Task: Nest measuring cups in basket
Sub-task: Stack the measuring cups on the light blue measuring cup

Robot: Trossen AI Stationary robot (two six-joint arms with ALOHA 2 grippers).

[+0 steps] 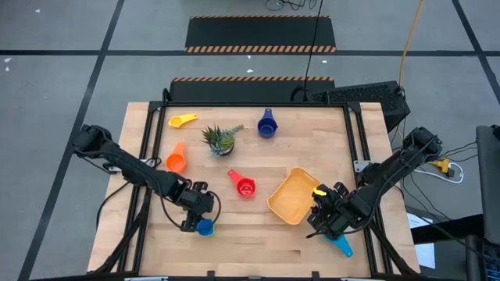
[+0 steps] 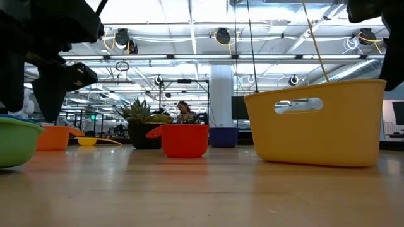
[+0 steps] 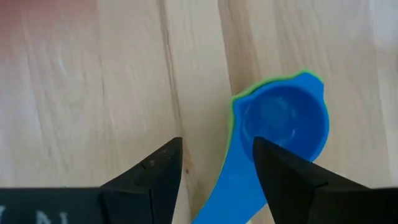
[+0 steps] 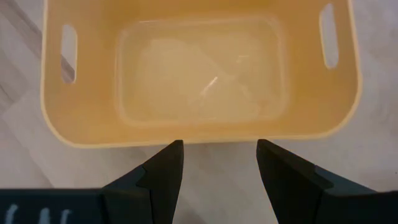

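Two grippers spread and empty: the left gripper (image 3: 217, 180) over a blue cup (image 3: 283, 121) nested in a green cup (image 2: 16, 142) that only the low view shows well, right gripper (image 4: 221, 168) at the basket (image 4: 199, 134) rim's right side, bare tabletop (image 1: 258, 234) between them.

Setting: industrial lab hall. Evidence: taped grey floor (image 1: 62, 31), hazard-striped mats (image 1: 262, 33), ceiling strip lights (image 2: 189, 39), wooden worktop (image 1: 258, 238) on frame.
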